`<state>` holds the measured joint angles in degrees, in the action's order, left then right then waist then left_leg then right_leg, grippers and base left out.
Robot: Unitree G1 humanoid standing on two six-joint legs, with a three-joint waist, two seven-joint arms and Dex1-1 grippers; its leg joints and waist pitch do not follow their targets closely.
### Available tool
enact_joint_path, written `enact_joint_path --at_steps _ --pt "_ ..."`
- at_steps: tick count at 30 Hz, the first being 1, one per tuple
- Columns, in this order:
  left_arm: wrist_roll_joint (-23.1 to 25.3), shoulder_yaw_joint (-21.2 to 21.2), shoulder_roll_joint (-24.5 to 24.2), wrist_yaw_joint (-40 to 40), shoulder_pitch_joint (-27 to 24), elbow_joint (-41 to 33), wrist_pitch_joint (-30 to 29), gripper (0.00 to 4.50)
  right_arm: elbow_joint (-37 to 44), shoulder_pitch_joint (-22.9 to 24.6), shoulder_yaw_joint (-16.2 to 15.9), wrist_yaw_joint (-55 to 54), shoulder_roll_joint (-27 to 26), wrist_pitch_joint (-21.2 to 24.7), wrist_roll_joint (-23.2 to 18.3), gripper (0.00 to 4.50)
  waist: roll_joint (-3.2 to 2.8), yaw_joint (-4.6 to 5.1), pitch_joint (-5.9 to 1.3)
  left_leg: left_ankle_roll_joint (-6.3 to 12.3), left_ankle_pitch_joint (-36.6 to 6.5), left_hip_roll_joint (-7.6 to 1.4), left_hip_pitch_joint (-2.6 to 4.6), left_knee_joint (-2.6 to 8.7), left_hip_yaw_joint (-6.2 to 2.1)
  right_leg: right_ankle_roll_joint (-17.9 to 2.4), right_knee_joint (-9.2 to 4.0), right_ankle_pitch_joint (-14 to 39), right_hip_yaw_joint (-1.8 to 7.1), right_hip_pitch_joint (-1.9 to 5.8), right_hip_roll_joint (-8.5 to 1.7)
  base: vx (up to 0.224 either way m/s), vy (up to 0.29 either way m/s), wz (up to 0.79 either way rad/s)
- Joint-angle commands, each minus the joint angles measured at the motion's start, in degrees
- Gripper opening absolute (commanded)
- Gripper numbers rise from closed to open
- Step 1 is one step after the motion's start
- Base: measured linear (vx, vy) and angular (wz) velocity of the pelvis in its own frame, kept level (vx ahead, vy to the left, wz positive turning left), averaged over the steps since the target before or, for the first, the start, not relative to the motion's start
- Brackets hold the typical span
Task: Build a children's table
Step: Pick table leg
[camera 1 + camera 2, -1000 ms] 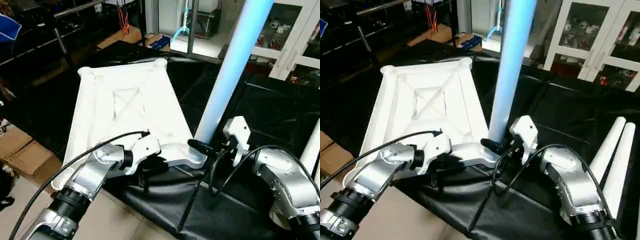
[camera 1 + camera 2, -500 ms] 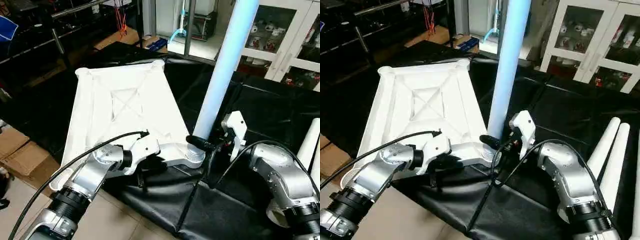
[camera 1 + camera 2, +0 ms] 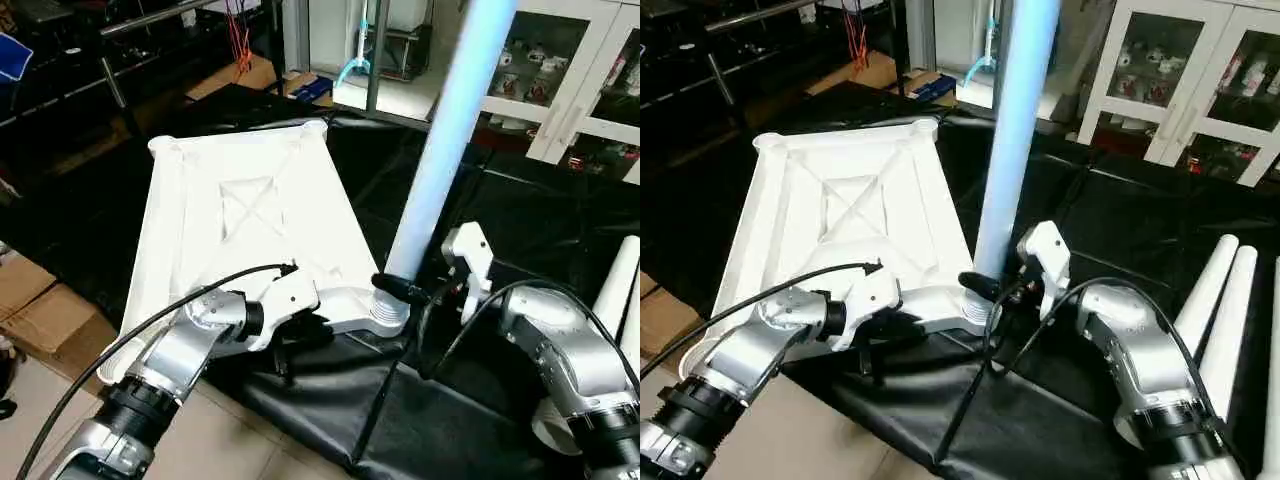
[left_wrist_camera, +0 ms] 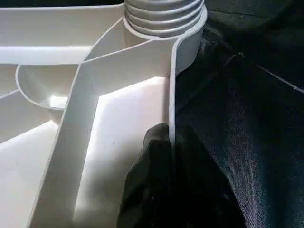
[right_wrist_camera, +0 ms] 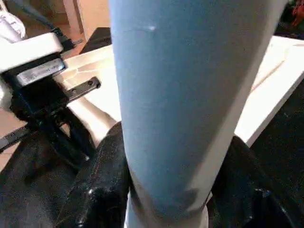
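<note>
Lower centre: left gripper [image 4: 164, 190] pinches the tabletop [image 3: 240, 215] rim steady while right gripper [image 5: 166, 190] clasps the upright leg [image 3: 440, 160] at its corner socket [image 3: 385, 312].

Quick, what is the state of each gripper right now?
Left gripper: shut on the tabletop rim, near the corner socket.
Right gripper: closed around the upright leg, just above the socket.

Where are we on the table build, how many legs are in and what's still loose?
None looks finished. In hand: one leg stands upright in the near corner socket of the upside-down tabletop; the right end effector grips its base, threads visible above the socket. The left end effector pinches the tabletop's near rim. Left: at least two loose legs lie on the black cloth to the right.
</note>
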<state>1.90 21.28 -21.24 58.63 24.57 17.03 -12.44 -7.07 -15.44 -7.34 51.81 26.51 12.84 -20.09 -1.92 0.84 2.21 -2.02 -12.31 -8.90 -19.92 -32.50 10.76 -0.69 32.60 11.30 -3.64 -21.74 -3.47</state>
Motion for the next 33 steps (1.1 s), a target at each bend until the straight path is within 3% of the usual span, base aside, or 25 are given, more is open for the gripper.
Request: enact_joint_path --at_steps 1,2,3,6,11,17,24,33 --pt "-1.18 -0.95 -0.68 -0.04 -0.87 -0.38 0.20 0.00 -8.69 7.42 -6.09 0.60 2.36 5.28 6.78 1.84 0.13 -0.28 -0.32 1.65 -21.11 -5.18 -0.14 5.19 -2.78 -9.03 -5.41 24.78 3.79 0.57 -5.72 0.000 0.000 0.00" --pt "-1.19 -0.97 -0.70 -0.02 -0.86 -0.36 0.21 0.00 -8.48 7.61 -6.18 0.76 2.38 5.27 6.68 1.84 0.16 -0.34 -0.46 2.06 -19.76 -5.21 -0.24 5.15 -2.70 -9.75 -5.19 22.63 3.76 0.76 -5.74 0.000 0.000 0.00" --pt "-1.22 -1.01 -0.79 0.02 -0.79 -0.24 0.26 0.00 -7.87 8.12 -6.58 1.10 2.46 5.19 6.58 1.84 -0.19 -0.42 -0.45 2.42 -18.86 -5.15 -0.25 5.09 -2.57 -10.43 -5.10 20.87 3.75 0.79 -5.65 0.000 0.000 0.00" --pt "-1.14 -0.86 -0.75 0.05 -0.70 -0.12 0.31 0.00 -8.39 7.85 -6.95 -0.02 2.49 4.32 7.92 1.84 -0.01 -0.58 -0.42 2.82 -18.35 -5.09 -0.30 5.06 -2.41 -11.03 -5.11 20.42 3.71 0.98 -5.69 0.000 0.000 0.00" --pt "-1.09 -0.76 -0.53 0.12 -0.22 0.42 0.50 0.00 -8.96 7.15 -7.04 -0.70 2.37 4.31 8.55 1.84 -0.37 -0.53 -0.26 1.86 -20.82 -5.14 -0.02 5.26 -2.65 -9.82 -5.53 24.83 3.67 0.71 -5.68 0.000 0.000 0.00" --pt "-0.92 -0.86 -0.33 0.46 0.46 0.85 0.55 0.00 -9.63 6.32 -5.51 -1.34 1.95 3.73 7.65 1.84 -0.59 -0.45 -0.36 1.46 -21.35 -5.19 -0.02 5.41 -2.70 -9.93 -5.46 23.07 3.65 0.79 -5.64 0.000 0.000 0.00" --pt "-0.95 -1.01 -0.58 0.59 0.17 0.19 0.25 0.00 -10.04 5.50 -4.07 -2.24 1.12 2.59 6.34 1.84 -0.22 -0.40 -0.37 1.77 -21.27 -5.16 -0.13 5.39 -2.69 -9.48 -5.64 24.91 3.67 0.75 -5.74 0.000 0.000 0.00" --pt "-1.49 -2.54 0.44 -1.93 -0.35 -0.97 -0.20 0.00 -12.68 5.65 -0.70 -9.55 -2.30 -1.71 6.97 1.84 -0.44 -0.07 -0.13 0.92 -23.15 -5.15 -0.19 5.66 -2.99 -8.37 -5.84 27.88 3.58 0.44 -5.77 0.000 0.000 0.00"
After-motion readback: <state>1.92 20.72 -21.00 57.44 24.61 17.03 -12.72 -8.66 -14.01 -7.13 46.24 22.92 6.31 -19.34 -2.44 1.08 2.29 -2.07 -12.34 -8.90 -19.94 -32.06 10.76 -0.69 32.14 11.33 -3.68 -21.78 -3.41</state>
